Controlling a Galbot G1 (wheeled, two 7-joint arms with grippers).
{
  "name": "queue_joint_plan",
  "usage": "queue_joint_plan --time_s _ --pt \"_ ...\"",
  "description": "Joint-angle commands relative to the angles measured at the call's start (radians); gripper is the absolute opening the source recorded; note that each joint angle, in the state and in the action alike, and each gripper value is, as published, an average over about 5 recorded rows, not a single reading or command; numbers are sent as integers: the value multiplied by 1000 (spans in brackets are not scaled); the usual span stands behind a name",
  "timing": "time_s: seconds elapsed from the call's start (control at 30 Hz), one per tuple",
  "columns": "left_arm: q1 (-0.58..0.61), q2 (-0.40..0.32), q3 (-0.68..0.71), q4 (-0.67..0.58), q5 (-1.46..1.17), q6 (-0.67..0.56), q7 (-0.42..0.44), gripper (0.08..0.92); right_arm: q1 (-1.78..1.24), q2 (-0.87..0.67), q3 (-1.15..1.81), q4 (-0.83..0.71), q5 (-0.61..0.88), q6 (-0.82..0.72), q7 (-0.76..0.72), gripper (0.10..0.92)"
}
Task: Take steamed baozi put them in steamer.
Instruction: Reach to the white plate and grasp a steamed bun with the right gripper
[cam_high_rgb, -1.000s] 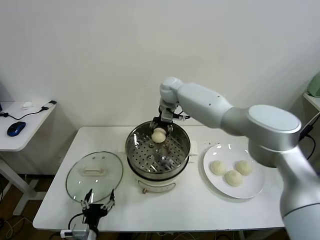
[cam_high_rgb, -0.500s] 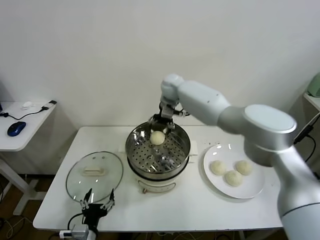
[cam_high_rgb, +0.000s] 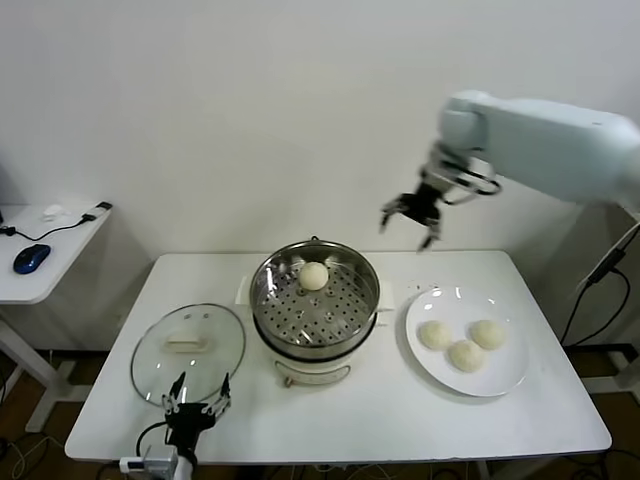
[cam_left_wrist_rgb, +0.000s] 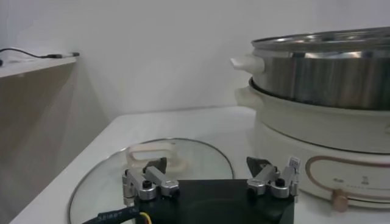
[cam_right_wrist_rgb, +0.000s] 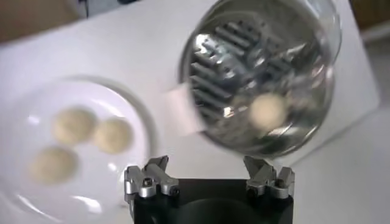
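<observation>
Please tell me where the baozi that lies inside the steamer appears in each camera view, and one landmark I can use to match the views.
Head view: the baozi lies on the perforated tray, toward the far side of the steamer.
Left wrist view: not visible; only the steamer's outer wall and white base show.
Right wrist view: a blurred pale baozi inside the steamer.
Shared landmark: the steamer, visible in all three views.

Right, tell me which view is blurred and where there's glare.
Right wrist view: motion-smeared, the steamer and plate soft-edged. Head view: sharp, reflections on the glass lid. Left wrist view: clear up close, highlights on the steamer's steel wall.
</observation>
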Motion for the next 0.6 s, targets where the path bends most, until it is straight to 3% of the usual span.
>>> queue_joint_plan --time_s 0.03,0.23,0.6 --pt "0 1 0 -2 0 0 0 823 56 -236 -188 225 97 -540 68 823" --pt "0 2 -3 7 -2 -3 0 823 -123 -223 -81 217 116 -641 144 823" --pt "12 3 -9 14 5 -7 0 823 -544 -163 279 1 14 -690 220 823"
